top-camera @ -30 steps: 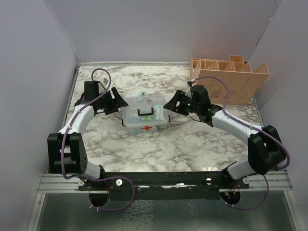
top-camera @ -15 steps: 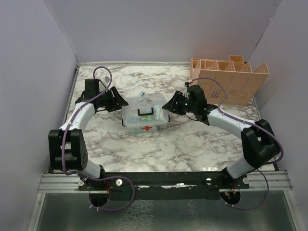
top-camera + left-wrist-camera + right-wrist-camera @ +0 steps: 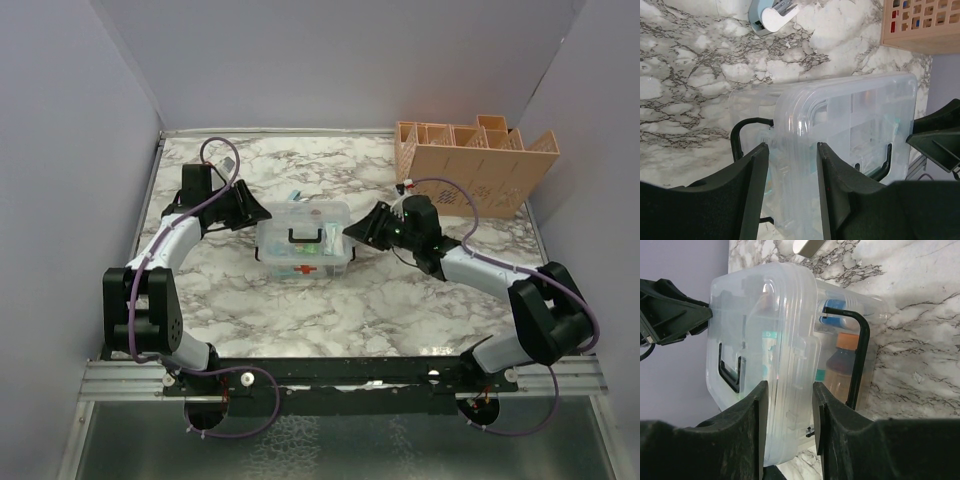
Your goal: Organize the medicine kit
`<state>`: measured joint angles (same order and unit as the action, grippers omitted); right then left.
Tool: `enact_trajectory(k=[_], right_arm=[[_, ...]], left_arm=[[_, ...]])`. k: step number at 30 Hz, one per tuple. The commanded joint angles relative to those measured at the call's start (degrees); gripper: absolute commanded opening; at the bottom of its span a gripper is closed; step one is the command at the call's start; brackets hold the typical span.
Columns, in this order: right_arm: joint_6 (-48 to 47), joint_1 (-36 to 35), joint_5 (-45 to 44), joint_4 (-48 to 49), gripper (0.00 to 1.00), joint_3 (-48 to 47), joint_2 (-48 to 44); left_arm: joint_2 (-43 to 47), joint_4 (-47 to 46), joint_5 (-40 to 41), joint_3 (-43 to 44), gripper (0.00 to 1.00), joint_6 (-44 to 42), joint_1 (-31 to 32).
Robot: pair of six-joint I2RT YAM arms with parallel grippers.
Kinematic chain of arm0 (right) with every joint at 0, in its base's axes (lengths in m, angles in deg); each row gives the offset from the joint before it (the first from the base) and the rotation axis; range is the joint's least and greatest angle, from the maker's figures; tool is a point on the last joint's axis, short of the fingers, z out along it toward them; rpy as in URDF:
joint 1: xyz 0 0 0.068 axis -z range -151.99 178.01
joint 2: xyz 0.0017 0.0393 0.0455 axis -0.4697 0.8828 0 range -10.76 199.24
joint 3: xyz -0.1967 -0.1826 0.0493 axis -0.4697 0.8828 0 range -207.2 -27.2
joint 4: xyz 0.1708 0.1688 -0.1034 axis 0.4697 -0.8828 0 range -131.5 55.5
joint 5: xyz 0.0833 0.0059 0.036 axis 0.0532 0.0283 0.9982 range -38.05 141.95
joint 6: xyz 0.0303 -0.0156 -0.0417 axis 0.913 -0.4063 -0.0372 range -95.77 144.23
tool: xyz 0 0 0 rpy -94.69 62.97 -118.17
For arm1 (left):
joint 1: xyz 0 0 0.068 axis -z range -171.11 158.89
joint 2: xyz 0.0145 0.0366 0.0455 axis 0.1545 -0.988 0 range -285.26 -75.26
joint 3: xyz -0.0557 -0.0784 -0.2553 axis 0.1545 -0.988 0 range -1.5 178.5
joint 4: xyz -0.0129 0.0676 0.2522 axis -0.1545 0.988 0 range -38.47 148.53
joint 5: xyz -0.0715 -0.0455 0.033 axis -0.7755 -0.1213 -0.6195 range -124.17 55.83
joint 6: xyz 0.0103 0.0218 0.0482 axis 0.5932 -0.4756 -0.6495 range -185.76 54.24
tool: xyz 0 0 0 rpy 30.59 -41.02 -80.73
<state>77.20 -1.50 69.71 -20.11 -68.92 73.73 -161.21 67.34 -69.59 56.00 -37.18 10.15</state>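
The medicine kit, a clear box with a black handle and a red cross, stands mid-table. My left gripper is at its left end and my right gripper at its right end. In the left wrist view the left gripper straddles the rim of the clear lid, and both fingers touch the plastic. The right gripper clamps the lid's ridged rim the same way. A brown bottle with an orange cap shows inside the box.
A peach slotted organizer stands at the back right, and its corner shows in the left wrist view. A small pale blue and white object lies on the marble just behind the kit. Grey walls enclose three sides.
Both grippers are still at the kit's ends, and their jaws have narrowed around the lid rim. The kit has barely shifted.
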Motion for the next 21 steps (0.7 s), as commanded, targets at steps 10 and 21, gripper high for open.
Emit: enact_trajectory(k=[10,21], right_arm=[[-0.4,0.9,-4.6,-9.9,0.56,-1.2,-3.6],[4.5,4.4,1.6,-2.0,0.89,2.4,-7.2]], left_arm=[[0.5,8.5,7.8,2.3,0.69,-5.5,1.7],[6.6,12.8,12.7,12.0,0.92,-12.1,2.3]])
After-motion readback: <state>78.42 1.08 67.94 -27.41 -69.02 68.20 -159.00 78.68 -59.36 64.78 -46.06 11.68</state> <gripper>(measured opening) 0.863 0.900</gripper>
